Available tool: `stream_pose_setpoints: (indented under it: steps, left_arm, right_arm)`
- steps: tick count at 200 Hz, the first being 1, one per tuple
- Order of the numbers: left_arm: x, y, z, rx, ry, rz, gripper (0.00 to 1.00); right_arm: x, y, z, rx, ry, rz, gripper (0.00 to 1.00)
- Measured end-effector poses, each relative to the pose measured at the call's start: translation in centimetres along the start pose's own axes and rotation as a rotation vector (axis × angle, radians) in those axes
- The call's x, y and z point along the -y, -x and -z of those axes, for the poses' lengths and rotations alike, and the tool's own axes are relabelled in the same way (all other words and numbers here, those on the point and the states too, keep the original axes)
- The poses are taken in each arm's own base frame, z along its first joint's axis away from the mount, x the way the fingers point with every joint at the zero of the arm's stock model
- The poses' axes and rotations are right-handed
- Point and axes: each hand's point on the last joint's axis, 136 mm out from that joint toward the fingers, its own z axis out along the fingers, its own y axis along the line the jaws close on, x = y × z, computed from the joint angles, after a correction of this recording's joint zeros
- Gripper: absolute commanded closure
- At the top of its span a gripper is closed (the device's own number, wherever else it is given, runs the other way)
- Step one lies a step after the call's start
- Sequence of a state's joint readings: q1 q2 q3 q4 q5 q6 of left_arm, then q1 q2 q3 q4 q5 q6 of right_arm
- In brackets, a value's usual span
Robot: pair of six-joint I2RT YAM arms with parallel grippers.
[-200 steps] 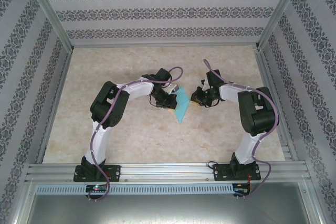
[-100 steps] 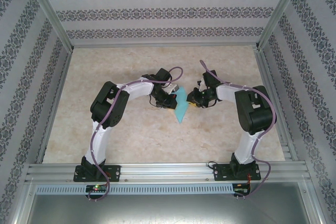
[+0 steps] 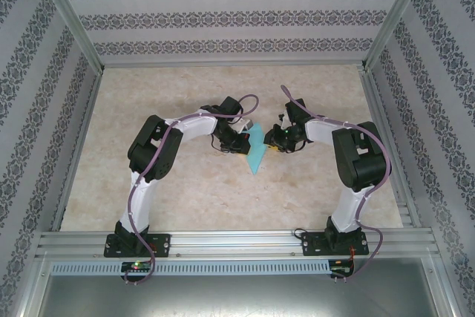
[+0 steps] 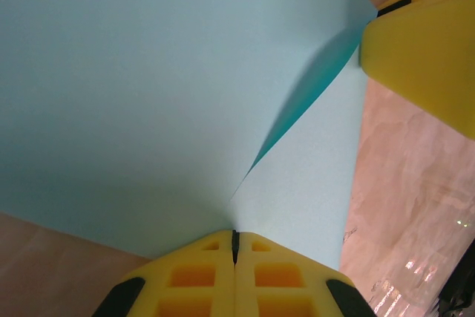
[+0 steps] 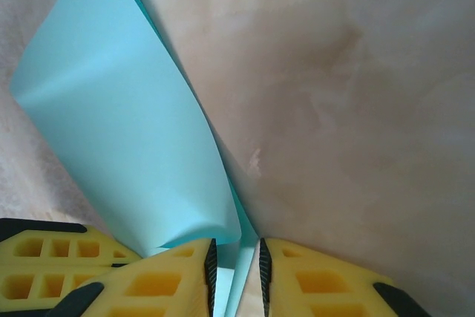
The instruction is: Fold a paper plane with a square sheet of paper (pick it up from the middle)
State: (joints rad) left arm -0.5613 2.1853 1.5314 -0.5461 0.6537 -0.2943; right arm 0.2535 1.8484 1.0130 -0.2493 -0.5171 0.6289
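**Item:** thin turquoise-blue paper sheet [image 3: 256, 151], folded. It is sitting near the middle of the beige marbled tabletop [image 3: 185, 191] and narrowing to a tip that is pointing toward 6 o'clock in the top view. In the left wrist view one layer is lifting off another and throwing a dark wedge of shadow. The sheet's far edges are running out of frame.

**Left gripper** [image 4: 234, 237]: working at the sheet's 9 o'clock. Its yellow fingers [image 4: 189, 280] are pressing together, clamping the sheet's edge.

**Right gripper** [image 5: 235, 249]: working at the sheet's 3 o'clock. Its jaws are standing slightly apart and the sheet's edge is running into the gap. Whether the pads are touching it is hard to make out.

**Top view:** the black wrists are largely hiding both claws.
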Motion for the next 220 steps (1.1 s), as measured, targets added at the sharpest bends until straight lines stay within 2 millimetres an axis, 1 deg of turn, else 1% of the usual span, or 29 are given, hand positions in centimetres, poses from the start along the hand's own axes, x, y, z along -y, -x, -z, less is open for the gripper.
stream_pose_setpoints:
  steps: [79,130,173,196,220]
  left_arm:
    - [0.0,0.0,0.0,0.000,0.000,0.000,1.00]
    - [0.0,0.0,0.0,0.000,0.000,0.000,1.00]
    - [0.0,0.0,0.0,0.000,0.000,0.000,1.00]
    - [0.0,0.0,0.0,-0.001,0.000,0.000,1.00]
    - [0.0,0.0,0.0,0.000,0.000,0.000,1.00]
  right_arm:
    - [-1.3,-0.2,0.0,-0.016,0.056,0.015,0.79]
    - [-1.4,-0.7,-0.3,-0.028,0.086,0.020,0.79]
    - [-0.8,-1.9,-0.8,-0.051,0.094,0.016,0.85]
    - [-0.9,-2.2,-0.7,-0.052,0.094,0.018,0.90]
    - [-0.9,-2.3,-0.7,-0.047,0.084,0.022,0.92]
